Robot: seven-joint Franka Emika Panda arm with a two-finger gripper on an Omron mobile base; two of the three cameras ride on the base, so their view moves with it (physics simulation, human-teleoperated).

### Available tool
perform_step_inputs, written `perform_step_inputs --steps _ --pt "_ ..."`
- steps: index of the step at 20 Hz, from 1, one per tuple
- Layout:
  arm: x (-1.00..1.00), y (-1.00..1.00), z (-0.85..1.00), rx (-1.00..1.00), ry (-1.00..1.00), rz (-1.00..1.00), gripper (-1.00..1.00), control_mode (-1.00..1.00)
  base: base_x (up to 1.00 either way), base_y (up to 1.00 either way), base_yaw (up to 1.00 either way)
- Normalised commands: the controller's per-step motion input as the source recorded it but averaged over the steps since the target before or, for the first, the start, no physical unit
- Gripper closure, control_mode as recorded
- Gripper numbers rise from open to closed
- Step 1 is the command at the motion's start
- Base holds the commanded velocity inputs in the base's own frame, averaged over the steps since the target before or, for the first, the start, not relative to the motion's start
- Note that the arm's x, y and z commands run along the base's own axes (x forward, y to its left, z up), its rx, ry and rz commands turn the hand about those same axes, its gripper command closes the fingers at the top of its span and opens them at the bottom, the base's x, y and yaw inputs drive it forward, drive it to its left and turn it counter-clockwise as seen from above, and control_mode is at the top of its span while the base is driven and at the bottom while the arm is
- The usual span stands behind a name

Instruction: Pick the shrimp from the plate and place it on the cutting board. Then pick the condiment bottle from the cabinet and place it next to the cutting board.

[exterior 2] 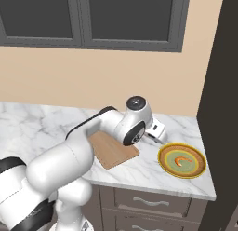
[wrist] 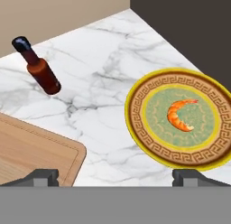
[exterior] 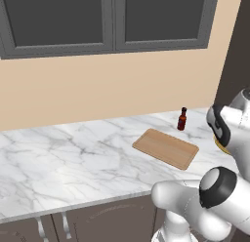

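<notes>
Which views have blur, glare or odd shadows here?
Left base view: sharp, flat even light, the condiment bottle casts hardly any shadow. Right base view: equally even, no glare on the plate. Hand view: the shrimp is crisp; the bottle appears to lean, likely from camera tilt.

Arm reaches forward, hand (wrist: 115, 175) angled down, fingers spread wide.

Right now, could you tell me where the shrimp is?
The shrimp lies in the centre of the plate, on the counter's right end beside the dark cabinet, right of the cutting board.
</notes>
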Motion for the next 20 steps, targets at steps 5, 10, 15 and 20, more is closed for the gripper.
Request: perform_step_inputs --steps 5,10,15,20 --pt "-0.08 -0.27 -0.09 0.00 0.00 0.00 -1.00 -1.00 0.00 0.00 0.00" --pt "-0.01 -0.14 0.00 0.00 0.00 0.00 -1.00 -1.00 0.00 0.00 0.00" --pt "-0.14 -0.14 -0.07 0.00 0.00 0.00 -1.00 -1.00 0.00 0.00 0.00" --pt "-0.17 -0.14 -0.16 0.01 0.00 0.00 -1.00 -1.00 0.00 0.00 0.00"
